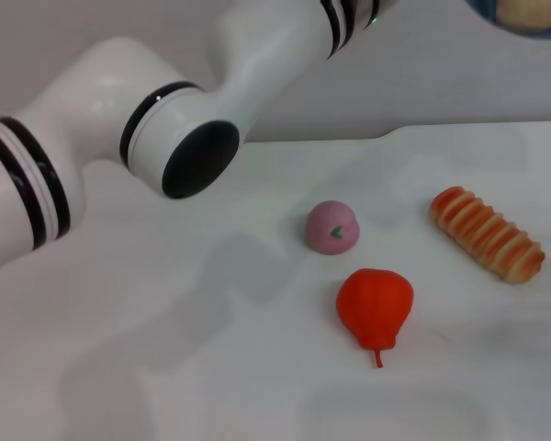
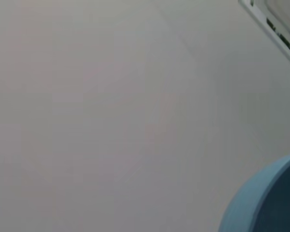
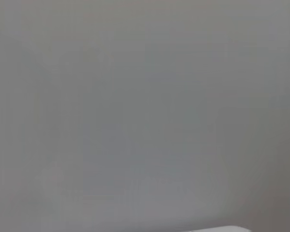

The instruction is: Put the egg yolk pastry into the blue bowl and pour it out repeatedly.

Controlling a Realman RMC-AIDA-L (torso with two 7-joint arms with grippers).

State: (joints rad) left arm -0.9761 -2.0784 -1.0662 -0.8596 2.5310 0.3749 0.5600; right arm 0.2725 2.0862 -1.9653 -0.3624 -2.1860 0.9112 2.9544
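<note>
From my head cam, my left arm (image 1: 165,138) reaches up and across to the top edge, where the blue bowl (image 1: 482,9) sits raised w/ the egg yolk pastry (image 1: 533,11) inside. My left wrist cam shows mostly plain wall and the bowl's rim. Left pincer's shut. Pink ball (image 1: 332,227), red pear (image 1: 375,306), striped roll (image 1: 487,234) lie on the bench (image 1: 165,367).

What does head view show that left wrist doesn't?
Head only: the left arm reaching across and up, the pink ball, red pear-shaped toy and striped bread roll on the white table, and a pale lump, likely the egg yolk pastry, inside the raised bowl. Left wrist only: a plain wall and a white fixture. Both: the blue bowl, cut off at the edge.
</note>
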